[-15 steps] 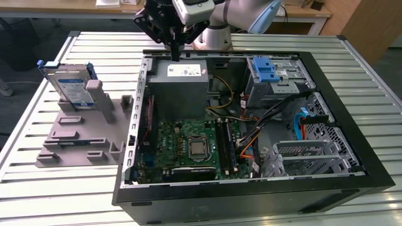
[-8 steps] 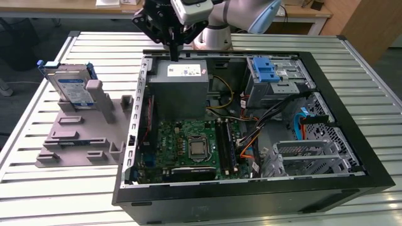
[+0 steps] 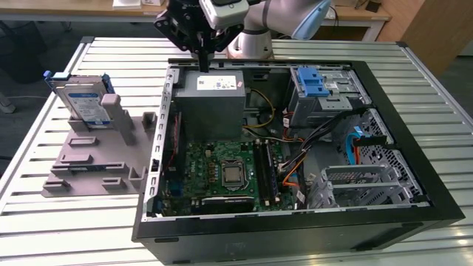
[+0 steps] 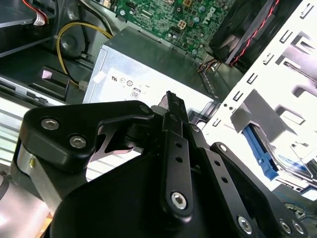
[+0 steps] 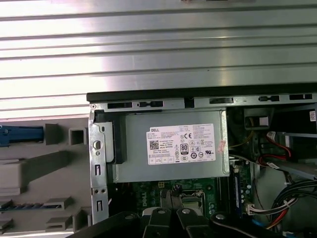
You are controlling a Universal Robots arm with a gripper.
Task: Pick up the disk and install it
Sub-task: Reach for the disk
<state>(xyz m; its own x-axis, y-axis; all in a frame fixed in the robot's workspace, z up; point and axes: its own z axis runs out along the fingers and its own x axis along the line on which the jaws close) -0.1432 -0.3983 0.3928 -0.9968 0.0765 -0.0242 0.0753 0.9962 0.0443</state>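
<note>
The disk (image 3: 81, 102) stands upright in a grey holder (image 3: 96, 155) on the table, at the exterior view's left of the open computer case (image 3: 296, 221). It is silver with a white-and-blue label and a blue rail frame, whose blue end (image 5: 17, 135) shows in the first wrist view. My gripper (image 3: 201, 62) hangs over the case's back edge, above the grey power supply (image 3: 210, 102), well apart from the disk. Its black fingers (image 5: 171, 198) are shut together with nothing between them, and in the second wrist view the gripper (image 4: 171, 99) points at the power supply (image 4: 148, 64).
Inside the case lie a green motherboard (image 3: 221, 172), loose cables (image 3: 296, 144) and a metal drive cage (image 3: 325, 91) with a bare blue latch (image 3: 316, 83). The slatted metal table (image 3: 414, 72) runs around the case. A wooden desk (image 3: 133, 8) stands behind.
</note>
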